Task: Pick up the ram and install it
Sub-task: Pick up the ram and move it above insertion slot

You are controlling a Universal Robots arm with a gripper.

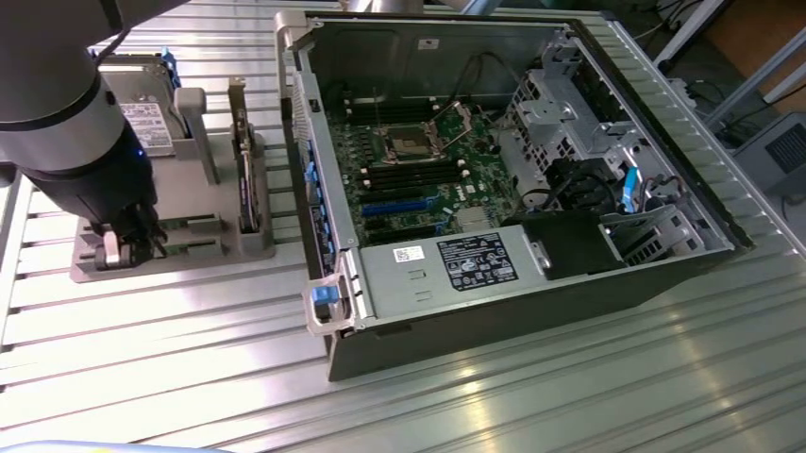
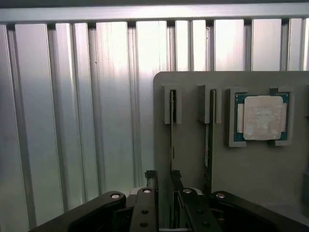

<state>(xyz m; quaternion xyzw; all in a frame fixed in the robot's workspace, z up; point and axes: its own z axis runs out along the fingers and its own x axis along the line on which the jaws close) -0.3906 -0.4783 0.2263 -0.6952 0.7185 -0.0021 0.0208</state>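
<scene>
1: Two views, quick. Where's the ram?
2: Wrist view: the ram (image 2: 172, 125) stands on edge in a slot of the grey holder (image 2: 251, 188), the slot nearest the holder's border. Not lifted, not installed.
1: Claw?
2: The gripper (image 2: 162, 176) has its jaws spread, nothing pinched. It hangs just over the middle of the stick, roughly in line with it. Can't tell if a finger touches.
1: Handling?
2: My guess is light, thin and stiff, but brittle if bent. Chips and contact edge look easy to damage. The faces are smooth, so it could slip. Best hold looks like a pinch on the two flat faces, mid-length along the free top edge, square to the board and clear of the slot posts.
1: Neighbours?
2: A second thin board (image 2: 208, 130) sits edge-on in the next slot, kind unclear. Beyond it a processor chip (image 2: 263, 117) lies flat in its pocket.
1: What does the exterior view add?
2: The gripper (image 1: 126, 247) is low over the grey holder (image 1: 189, 257) on the ribbed table (image 1: 189, 368), at the exterior view's left. The open computer case (image 1: 504, 302) is to the right, well apart from the claw, with the motherboard (image 1: 428, 189) exposed. An upright dark card (image 1: 248, 184) stands in the holder between them.
1: And the wrist view?
2: The slot, the stick's thin edge and the gap between the fingers.
</scene>
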